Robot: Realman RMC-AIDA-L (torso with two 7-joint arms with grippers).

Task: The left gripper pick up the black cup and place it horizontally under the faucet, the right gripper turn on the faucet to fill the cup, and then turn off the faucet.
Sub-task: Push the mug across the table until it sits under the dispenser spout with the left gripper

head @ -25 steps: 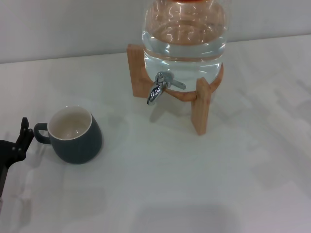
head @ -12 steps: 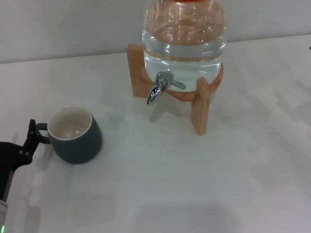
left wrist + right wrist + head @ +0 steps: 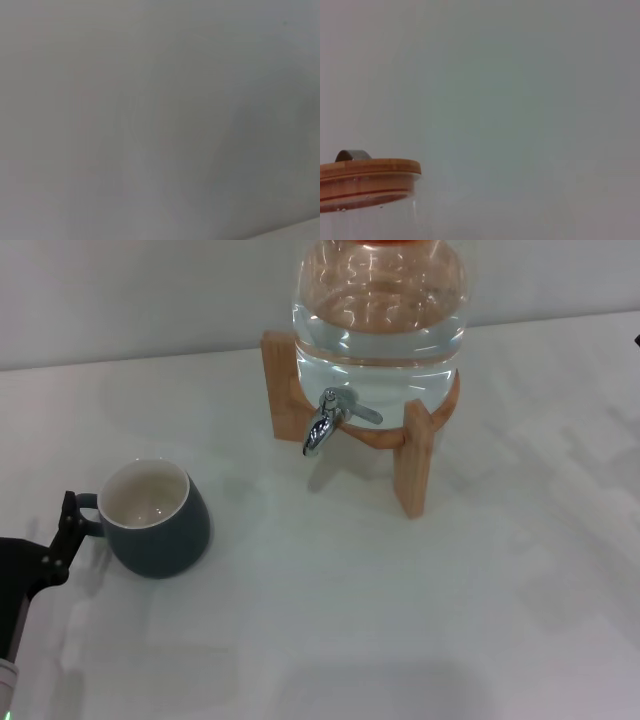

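Black cup [image 3: 155, 519] upright, left gripper [image 3: 62, 532] at handle

No readable text, labels, brands, numbers or signs anywhere: none on the cup [image 3: 155, 520], jar [image 3: 380, 300] or wooden stand [image 3: 412, 455].

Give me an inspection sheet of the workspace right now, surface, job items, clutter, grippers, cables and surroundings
Surface: white tabletop, nothing spilled that shows.
Job's things: squat dark grey-black cup with cream inside, upright, left of and nearer than the small chrome faucet; no water running.
Dispenser: clear glass water jar on a wooden stand; wooden lid.
Clutter: nothing seen.
Grippers: left gripper right at the cup's handle; right gripper not in view.
Cables: nothing seen.
Surroundings: plain pale wall behind.
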